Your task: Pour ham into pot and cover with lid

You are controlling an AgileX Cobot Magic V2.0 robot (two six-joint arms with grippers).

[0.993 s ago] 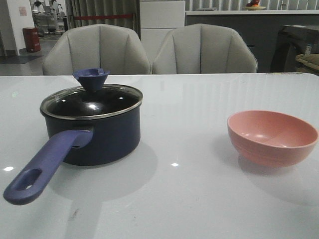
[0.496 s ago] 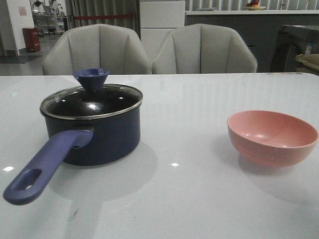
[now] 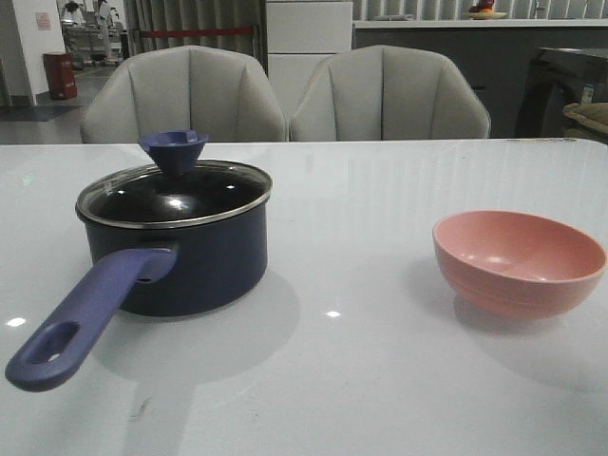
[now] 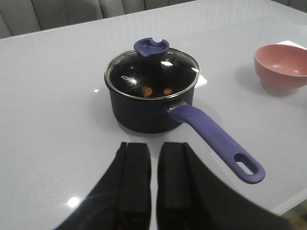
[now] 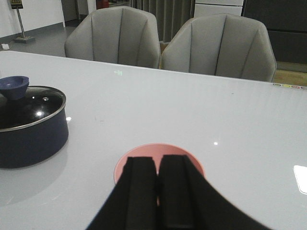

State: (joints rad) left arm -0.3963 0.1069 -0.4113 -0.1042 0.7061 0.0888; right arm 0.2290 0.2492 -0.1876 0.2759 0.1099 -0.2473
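In the front view you see the pot on the white table, the lid seated on its rim and its long handle running toward the camera; the pink bowl stands well apart from it on the other side, and two grey chairs sit behind the table. Neither arm shows here. In the left wrist view your left gripper hangs above the bare table just short of the pot, its two dark fingers nearly together with a narrow slit between them, holding nothing. The pot sits straight ahead of the fingertips, the handle angling back past them, and through the glass you can make out the ham as small orange pieces inside. In the right wrist view your right gripper has its fingers pressed together, empty, directly over the bowl, which they partly hide; the covered pot lies well off to the gripper's left.
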